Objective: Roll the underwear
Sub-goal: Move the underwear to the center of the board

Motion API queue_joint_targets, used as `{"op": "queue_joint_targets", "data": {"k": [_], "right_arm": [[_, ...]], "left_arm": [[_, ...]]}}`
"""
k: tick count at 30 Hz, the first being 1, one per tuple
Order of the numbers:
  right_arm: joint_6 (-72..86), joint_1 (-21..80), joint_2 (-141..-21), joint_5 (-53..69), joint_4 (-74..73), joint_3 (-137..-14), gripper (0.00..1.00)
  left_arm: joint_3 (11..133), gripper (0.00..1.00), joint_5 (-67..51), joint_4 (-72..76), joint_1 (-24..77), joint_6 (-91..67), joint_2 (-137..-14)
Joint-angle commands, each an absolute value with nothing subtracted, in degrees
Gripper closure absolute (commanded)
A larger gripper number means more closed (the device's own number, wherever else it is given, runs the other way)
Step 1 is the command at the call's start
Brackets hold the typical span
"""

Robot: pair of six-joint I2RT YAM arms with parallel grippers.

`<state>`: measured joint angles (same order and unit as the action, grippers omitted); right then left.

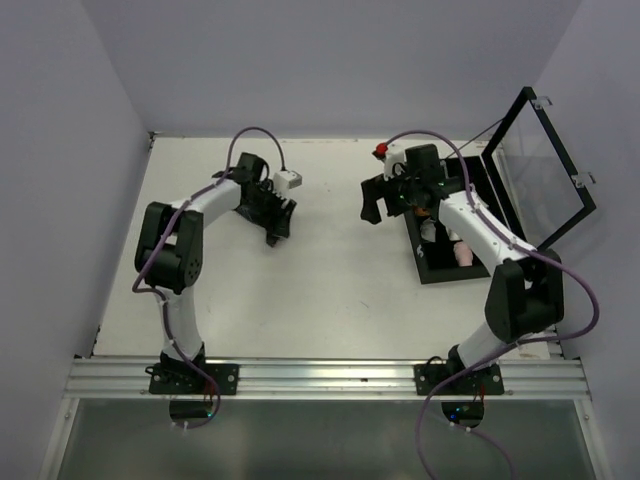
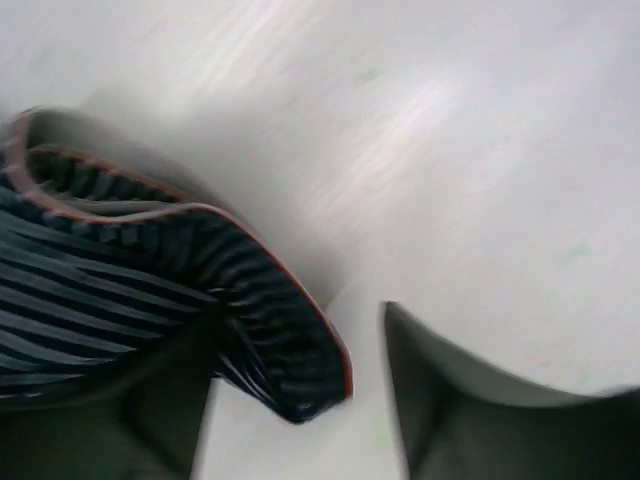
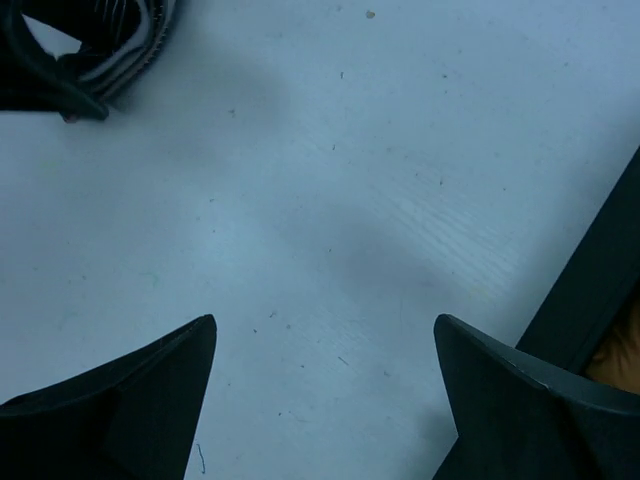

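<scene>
The underwear [image 2: 120, 250] is dark, finely striped fabric with a red trim, bunched on the white table. It fills the left of the left wrist view. A rounded fold of it pokes in between the fingers of my left gripper [image 2: 300, 312]. The fold lies against the left finger [image 2: 150, 400], and a strip of bare table separates it from the right finger [image 2: 450, 400], so the jaws stand apart. In the top view the left gripper [image 1: 277, 220] is low at the table's centre left. My right gripper [image 1: 376, 203] [image 3: 325, 322] hangs wide open over bare table with nothing between its fingers.
A black box [image 1: 432, 268] with its clear lid [image 1: 545, 165] raised stands at the right and holds pale and pink items. Its dark edge [image 3: 600, 270] shows beside my right gripper. A dark bundle with grey banding [image 3: 90, 50] sits at the far left of the right wrist view.
</scene>
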<state>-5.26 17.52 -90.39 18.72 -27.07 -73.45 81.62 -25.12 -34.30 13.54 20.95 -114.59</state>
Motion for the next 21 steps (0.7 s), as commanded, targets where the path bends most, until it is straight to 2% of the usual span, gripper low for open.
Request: {"op": "queue_joint_targets", "data": {"k": [1, 2, 5, 7, 10, 15, 17, 21], "right_arm": [[-2.30, 17.49, -94.12, 24.07, -26.28, -76.55, 0.06], [-0.46, 17.49, -95.52, 25.56, -26.63, -76.64, 0.07], [4.65, 17.49, -96.24, 29.17, -26.72, -75.06, 0.09], [9.28, 17.58, -95.37, 31.19, -24.19, -70.68, 0.15], [16.05, 18.37, -94.83, 33.75, -17.94, -64.88, 0.23], [26.35, 21.26, -97.37, 32.87, -7.14, -59.86, 0.29], [32.15, 21.45, -99.65, 32.70, -3.62, -59.68, 0.30], [36.29, 21.53, -103.71, 32.78, -2.20, -60.91, 0.32]], "left_arm": [[80.17, 0.20, -41.74, -26.49, 19.67, 5.13, -107.87], [79.37, 0.04, -42.71, -19.15, 19.77, -1.34, -106.45], [80.41, 0.03, -39.30, -16.35, 18.99, 0.86, -102.84], [81.12, 0.07, -37.19, -17.66, 18.55, 11.35, -100.30], [78.85, 0.18, -34.90, -22.22, 18.46, 27.26, -97.22], [73.05, 0.42, -37.70, -25.75, 18.72, 43.40, -94.48], [72.34, 0.46, -37.79, -26.10, 20.03, 46.66, -94.83], [71.98, 0.46, -33.76, -25.84, 23.81, 47.90, -98.69]]}}
